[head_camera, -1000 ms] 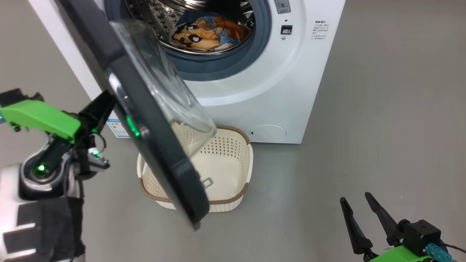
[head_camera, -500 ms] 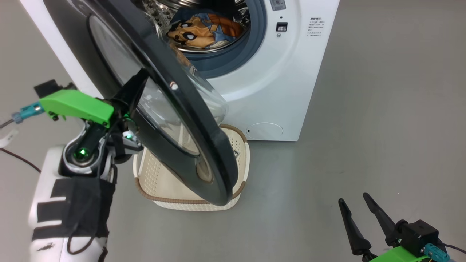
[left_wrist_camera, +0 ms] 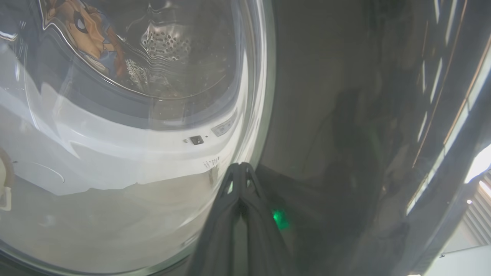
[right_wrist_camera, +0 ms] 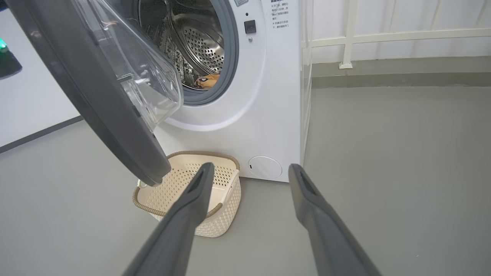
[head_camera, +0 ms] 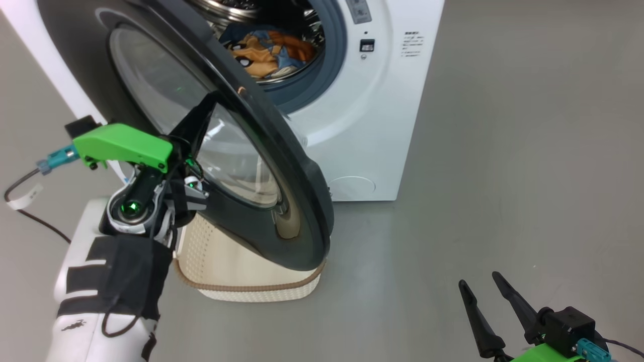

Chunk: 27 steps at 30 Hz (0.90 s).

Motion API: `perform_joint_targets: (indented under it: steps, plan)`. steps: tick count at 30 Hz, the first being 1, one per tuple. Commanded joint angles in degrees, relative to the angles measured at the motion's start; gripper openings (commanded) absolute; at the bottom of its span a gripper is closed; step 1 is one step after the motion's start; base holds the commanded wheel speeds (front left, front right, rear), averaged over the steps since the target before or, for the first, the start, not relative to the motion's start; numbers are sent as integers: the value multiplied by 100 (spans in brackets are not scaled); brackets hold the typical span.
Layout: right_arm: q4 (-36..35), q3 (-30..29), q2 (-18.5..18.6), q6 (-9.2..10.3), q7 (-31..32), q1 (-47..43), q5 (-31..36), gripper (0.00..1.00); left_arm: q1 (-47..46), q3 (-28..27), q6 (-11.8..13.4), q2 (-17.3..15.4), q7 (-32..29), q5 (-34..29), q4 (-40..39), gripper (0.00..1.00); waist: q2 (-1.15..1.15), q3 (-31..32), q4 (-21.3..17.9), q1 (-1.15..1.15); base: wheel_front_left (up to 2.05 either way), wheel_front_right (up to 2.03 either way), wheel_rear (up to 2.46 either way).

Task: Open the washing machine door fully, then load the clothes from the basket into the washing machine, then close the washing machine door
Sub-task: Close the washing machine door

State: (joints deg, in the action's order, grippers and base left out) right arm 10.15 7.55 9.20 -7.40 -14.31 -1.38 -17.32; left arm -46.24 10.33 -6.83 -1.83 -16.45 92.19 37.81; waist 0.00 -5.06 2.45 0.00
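The washing machine door (head_camera: 302,201) stands partly swung toward the white washing machine (head_camera: 362,115), its outer face turned to me. My left gripper (head_camera: 209,105) is shut, and its tip (left_wrist_camera: 239,168) rests on the door's outer face where the glass window meets the black rim. The clothes (head_camera: 266,50) lie inside the steel drum, and they also show through the glass (left_wrist_camera: 84,30) and past the door (right_wrist_camera: 207,80). The basket (right_wrist_camera: 203,154) sits on the floor under the door, with nothing in it. My right gripper (head_camera: 478,280) hovers open at the lower right, well away from the machine (right_wrist_camera: 250,166).
Grey floor (head_camera: 503,176) stretches wide to the right of the machine. A white railing (right_wrist_camera: 383,38) runs along the back wall. A dark cable (head_camera: 30,211) hangs from my left gripper beside my forearm.
The door has swung toward the machine, from edge-on to showing its outer face, with my left gripper following against it. The head camera has shifted. The right gripper has hardly moved.
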Motion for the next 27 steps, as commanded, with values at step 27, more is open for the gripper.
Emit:
perform_joint_targets:
  steps: [27]
  plan:
    - [-160,-62,-46,-9,-69,-138,87,100,781,660,-65,-1057,1174,-1504,-1081,20,0,308,-155,0,0,0,0]
